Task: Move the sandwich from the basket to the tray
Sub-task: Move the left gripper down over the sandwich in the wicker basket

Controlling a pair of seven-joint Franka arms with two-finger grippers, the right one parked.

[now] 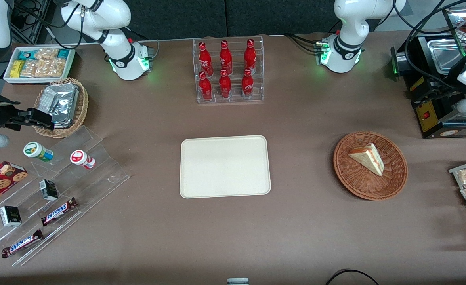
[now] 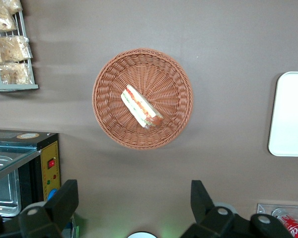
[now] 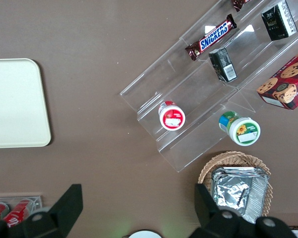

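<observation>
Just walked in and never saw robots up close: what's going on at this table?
A robot arm is set to move the sandwich from the brown basket to the cream tray. Nothing has been picked up yet: the sandwich lies in the basket and the tray is bare. The arm's hand hangs open above the table beside the basket.

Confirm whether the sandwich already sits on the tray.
No. The sandwich lies in the basket; the tray is bare, gripper open above.

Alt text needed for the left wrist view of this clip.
A sandwich wedge lies in a round reddish-brown basket on a brown table, seen from above by the open gripper. A corner of the cream tray shows at the edge.
</observation>
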